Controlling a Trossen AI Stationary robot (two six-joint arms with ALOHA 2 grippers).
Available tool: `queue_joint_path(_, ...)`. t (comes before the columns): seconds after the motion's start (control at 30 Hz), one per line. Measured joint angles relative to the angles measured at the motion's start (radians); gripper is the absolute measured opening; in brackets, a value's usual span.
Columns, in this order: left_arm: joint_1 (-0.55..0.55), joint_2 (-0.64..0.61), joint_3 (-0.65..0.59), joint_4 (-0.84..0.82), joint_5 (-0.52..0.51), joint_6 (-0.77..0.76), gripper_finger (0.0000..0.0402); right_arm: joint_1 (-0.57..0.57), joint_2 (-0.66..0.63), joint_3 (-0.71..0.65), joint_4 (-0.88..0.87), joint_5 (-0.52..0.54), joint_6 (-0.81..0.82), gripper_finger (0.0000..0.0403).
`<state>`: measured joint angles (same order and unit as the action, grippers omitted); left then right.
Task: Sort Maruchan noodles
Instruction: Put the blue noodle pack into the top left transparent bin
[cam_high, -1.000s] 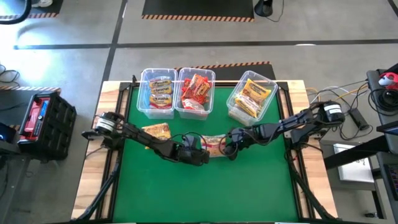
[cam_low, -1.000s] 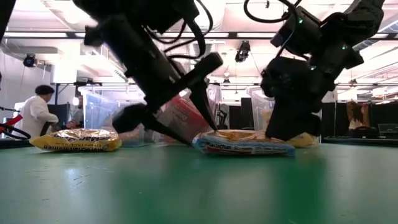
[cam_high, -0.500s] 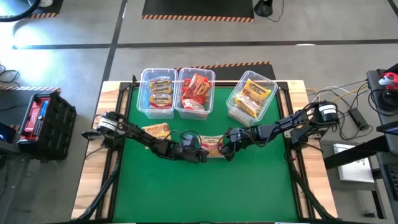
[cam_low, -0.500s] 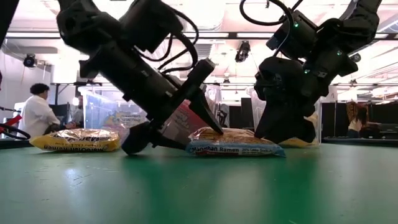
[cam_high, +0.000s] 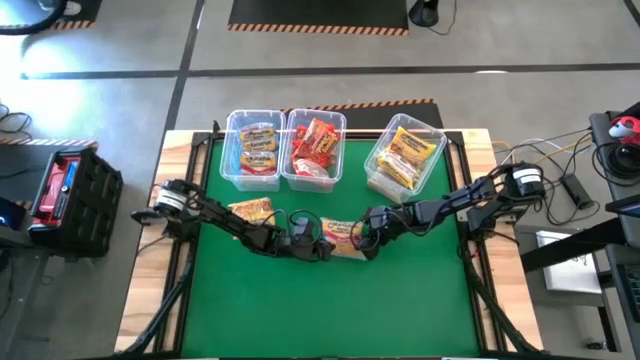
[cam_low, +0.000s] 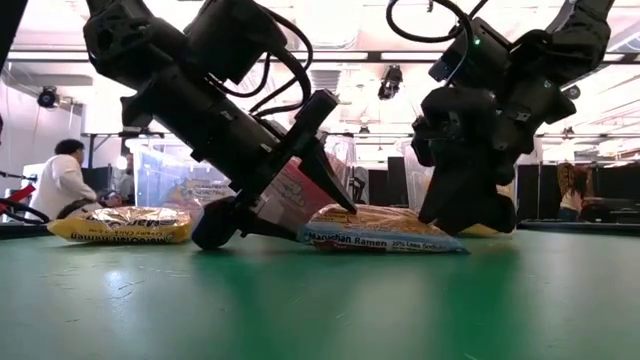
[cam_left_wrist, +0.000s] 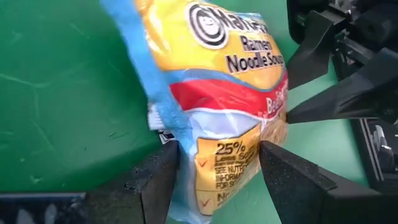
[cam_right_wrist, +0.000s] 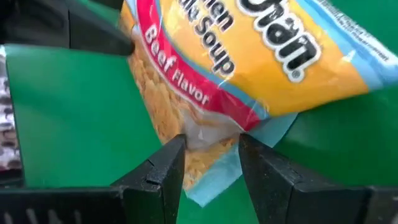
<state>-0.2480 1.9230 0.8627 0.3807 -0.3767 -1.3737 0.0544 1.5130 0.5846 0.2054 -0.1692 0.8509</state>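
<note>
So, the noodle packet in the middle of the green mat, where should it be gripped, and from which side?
Probably at its short ends. The packet lies flat on the green mat, so its crimped edges are the thin parts that fingers can close over. The left gripper already straddles one end from the left, the right gripper the other end from the right. Either low, sideways approach looks workable.

1. left gripper (cam_high: 322, 243) slides in from a second ago, now part open around one end of the beef ramen packet (cam_high: 343, 236)
2. packet's now skewed on the bench, pinched at the right gripper's end only
</note>
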Motion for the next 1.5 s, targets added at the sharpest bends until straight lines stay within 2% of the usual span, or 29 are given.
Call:
queue_joint_path(0.37,0.000,-0.006,0.000,-0.024,0.045,0.003,0.0210,0.000,-0.097,0.035,0.024,-0.014,-0.046,0.0141)
queue_joint_path(0.8,-0.002,-0.029,-0.002,-0.022,0.066,0.021,0.0210,0.000,0.027,0.032,0.044,0.012,-0.063,0.0141)
queue_joint_path(1.03,-0.002,-0.146,-0.004,-0.166,0.050,0.098,0.0210,0.000,0.058,0.031,0.046,0.004,-0.067,0.0141)
queue_joint_path(1.17,-0.005,-0.192,-0.005,-0.288,-0.019,0.096,0.0210,0.000,0.058,0.025,0.041,0.004,-0.086,0.0141)
queue_joint_path(1.27,-0.005,-0.179,-0.009,-0.270,-0.028,0.067,0.0210,0.000,0.059,0.023,0.013,0.006,-0.094,0.0141)
queue_joint_path(1.5,0.003,-0.103,-0.009,-0.089,-0.044,0.079,0.0210,0.003,0.108,0.017,-0.014,0.009,-0.100,0.0141)
